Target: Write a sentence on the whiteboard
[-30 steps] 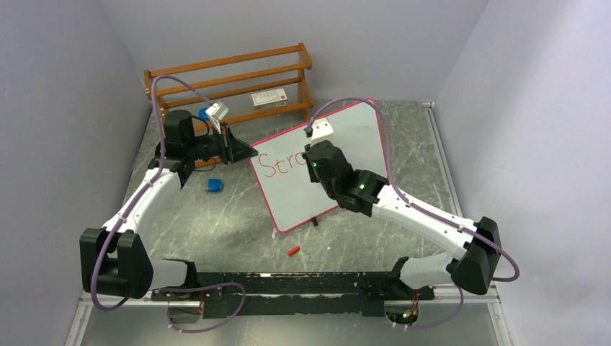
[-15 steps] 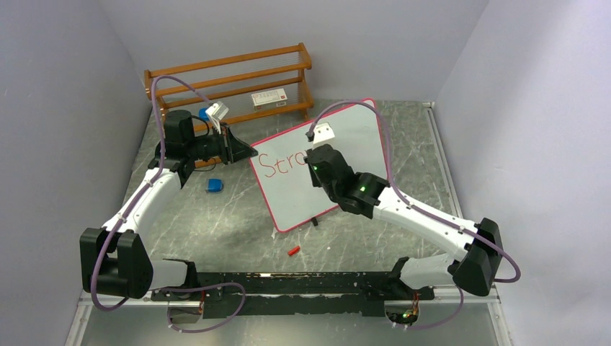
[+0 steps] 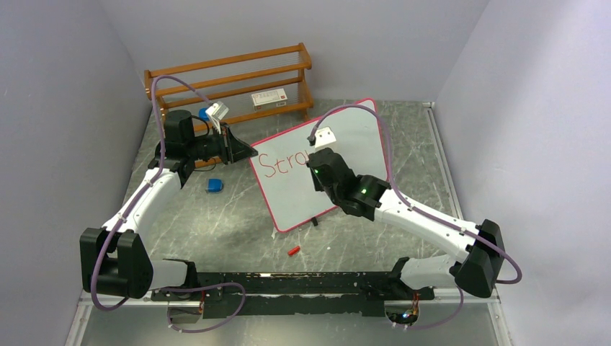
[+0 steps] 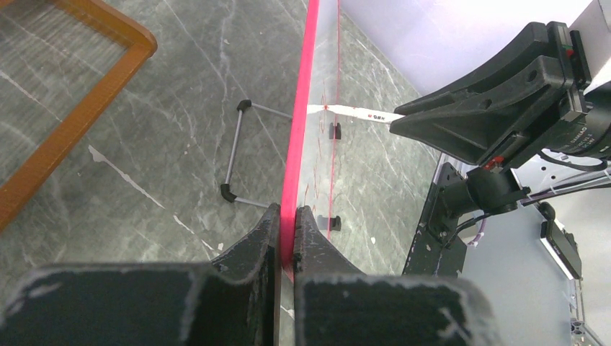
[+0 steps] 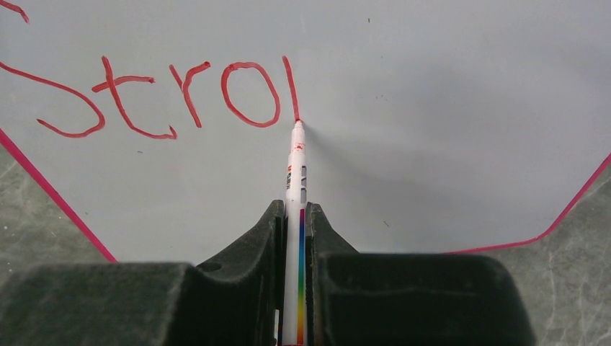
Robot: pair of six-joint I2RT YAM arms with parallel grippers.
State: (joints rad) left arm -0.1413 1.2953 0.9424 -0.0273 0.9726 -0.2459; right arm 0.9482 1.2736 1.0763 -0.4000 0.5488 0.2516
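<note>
The whiteboard (image 3: 346, 137) stands tilted on the table, white with a pink-red rim (image 4: 302, 108). Red lettering (image 5: 144, 97) on it reads "Stro" plus one fresh downstroke; it also shows in the top view (image 3: 277, 164). My right gripper (image 5: 295, 213) is shut on a white marker (image 5: 294, 187) with a rainbow stripe, its red tip touching the board at the foot of that stroke. My left gripper (image 4: 286, 216) is shut on the board's left rim, also seen from above (image 3: 243, 151).
A wooden rack (image 3: 230, 79) stands at the back left with a small white box (image 3: 269, 98) on it. A blue object (image 3: 214, 185) lies left of the board. A red cap (image 3: 293, 251) lies in front of it. The board's wire feet (image 4: 238, 155) rest on the marble table.
My right gripper has moved slightly down and right across the board, drawing a new downstroke after "Stro". The left arm has not moved.
</note>
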